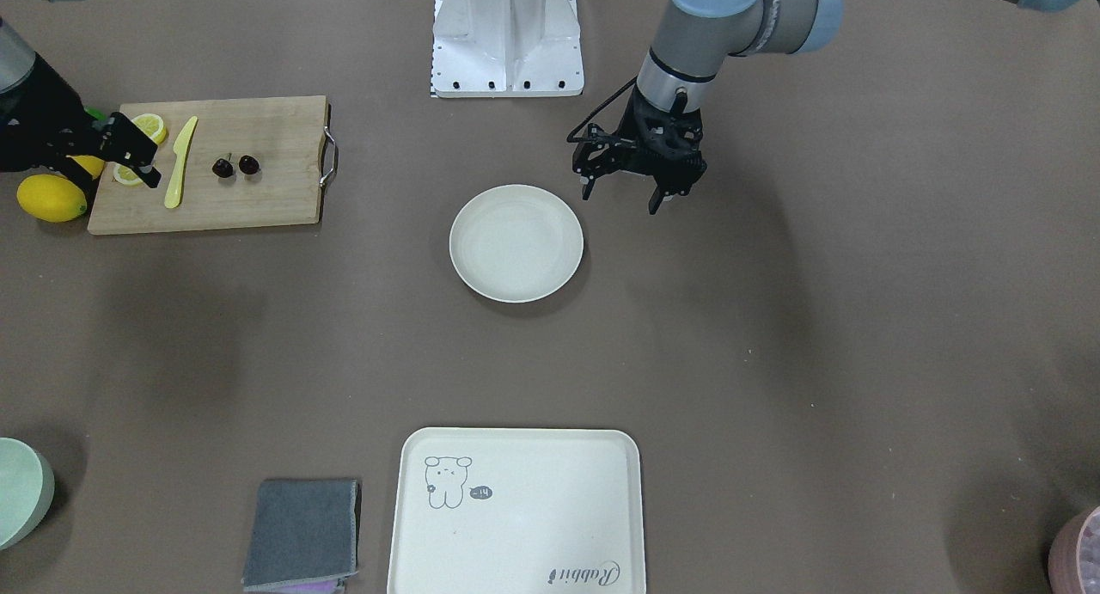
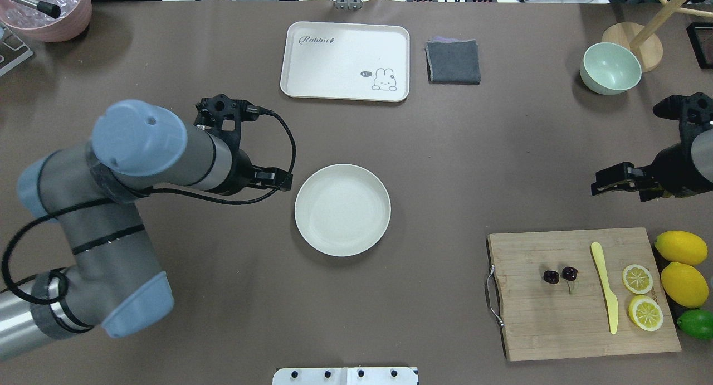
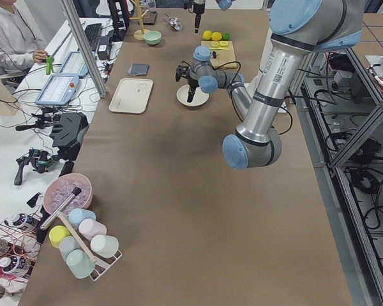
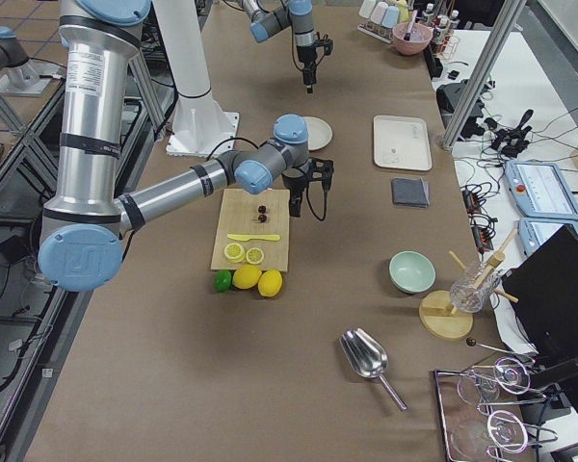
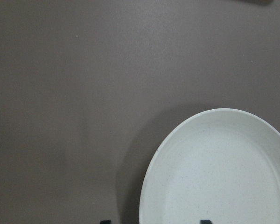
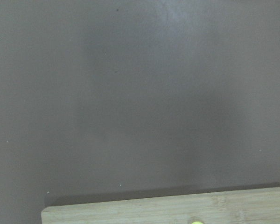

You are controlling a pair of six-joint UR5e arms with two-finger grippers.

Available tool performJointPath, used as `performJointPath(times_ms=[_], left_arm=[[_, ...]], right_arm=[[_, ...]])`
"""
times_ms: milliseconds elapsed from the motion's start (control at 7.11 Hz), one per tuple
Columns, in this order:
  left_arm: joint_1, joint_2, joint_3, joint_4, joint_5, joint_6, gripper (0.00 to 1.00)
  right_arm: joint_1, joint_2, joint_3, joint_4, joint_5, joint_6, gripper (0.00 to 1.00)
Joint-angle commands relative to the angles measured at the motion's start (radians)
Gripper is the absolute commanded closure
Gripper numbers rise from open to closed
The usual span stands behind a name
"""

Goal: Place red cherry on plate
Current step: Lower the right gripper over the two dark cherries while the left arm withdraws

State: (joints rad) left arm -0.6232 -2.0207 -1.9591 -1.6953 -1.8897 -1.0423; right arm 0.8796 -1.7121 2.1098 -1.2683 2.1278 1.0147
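Note:
The red cherry (image 2: pixel 560 275) (image 1: pixel 235 166), a pair of tiny dark fruits on a thin stem, lies on the wooden cutting board (image 2: pixel 557 323) on my right. The plate (image 2: pixel 342 209) (image 1: pixel 516 243), round and cream-white, sits empty mid-table; its rim fills the lower right of the left wrist view (image 5: pixel 177 140). My left gripper (image 1: pixel 620 200) hovers open just beside the plate with nothing in it. My right gripper (image 1: pixel 129 151) (image 2: pixel 613 183) hangs open and empty above the table at the board's far edge, well away from the cherry. The right wrist view shows only the board's edge (image 6: pixel 168 210).
On the board lie a yellow knife (image 2: pixel 604 287) and two lemon slices (image 2: pixel 640 296). Two whole lemons (image 2: pixel 682 265) and a lime (image 2: pixel 696 323) sit beside it. The rabbit tray (image 2: pixel 345 62), grey cloth (image 2: pixel 453 62), mint bowl (image 2: pixel 610 67) and pink bowl (image 2: pixel 47 11) line the far side.

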Motion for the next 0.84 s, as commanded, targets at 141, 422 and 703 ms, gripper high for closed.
performJointPath(times_ms=[141, 422, 703], left_arm=[[-0.388, 0.208, -0.046, 0.086, -0.296, 0.539, 0.02], [-0.560, 0.310, 0.021, 0.085, -0.330, 0.904, 0.02], [-0.581, 0.338, 0.025, 0.080, -0.330, 0.933, 0.02]], right_arm=[[-0.230, -0.003, 0.045, 0.001, -0.167, 0.022, 0.00], [-0.319, -0.006, 0.044, 0.001, -0.244, 0.018, 0.01], [-0.333, -0.007, 0.010, 0.003, -0.267, -0.056, 0.06]])
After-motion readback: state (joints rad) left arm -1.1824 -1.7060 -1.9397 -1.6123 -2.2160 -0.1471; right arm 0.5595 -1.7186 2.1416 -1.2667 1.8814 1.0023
